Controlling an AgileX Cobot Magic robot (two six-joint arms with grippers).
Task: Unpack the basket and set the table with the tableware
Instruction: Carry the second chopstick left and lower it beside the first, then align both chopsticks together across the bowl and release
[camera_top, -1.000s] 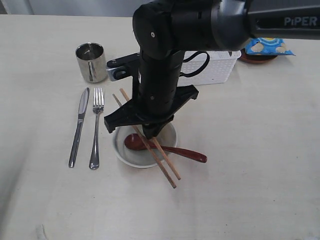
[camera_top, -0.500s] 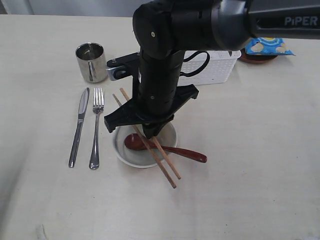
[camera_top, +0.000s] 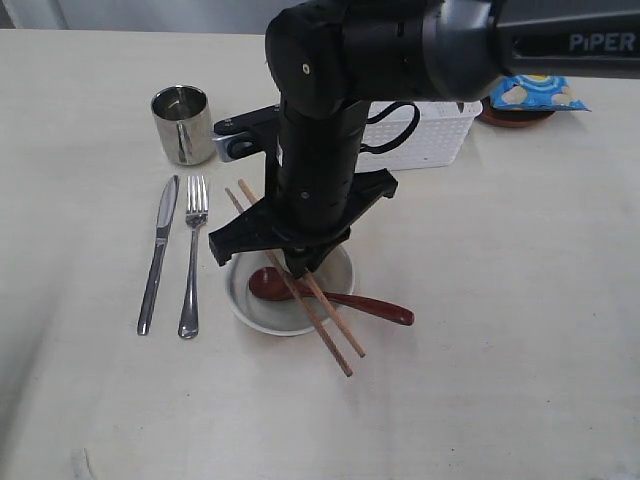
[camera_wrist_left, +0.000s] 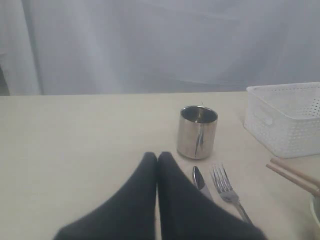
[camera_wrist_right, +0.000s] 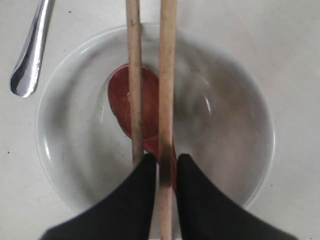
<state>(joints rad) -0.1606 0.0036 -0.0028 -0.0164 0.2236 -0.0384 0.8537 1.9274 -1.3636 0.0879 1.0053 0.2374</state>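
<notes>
Chopsticks (camera_top: 335, 340) have slipped slightly and now lie across the bowl (camera_top: 240, 300) over the spoon (camera_top: 385, 310), probably as their place setting, while the right gripper (camera_wrist_right: 166, 157) straddles one stick, pinching or released I cannot tell

Even soft light, faint shadows, cup (camera_top: 182, 125) glints (wrist views slightly blurred)

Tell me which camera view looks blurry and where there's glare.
Exterior view: sharp, evenly lit, only soft shadows on the table. Left wrist view: hazy and low-contrast, streaky reflections on the steel cup. Right wrist view: the bowl looks softly blurred, with a bright glint on the fork handle.
</notes>
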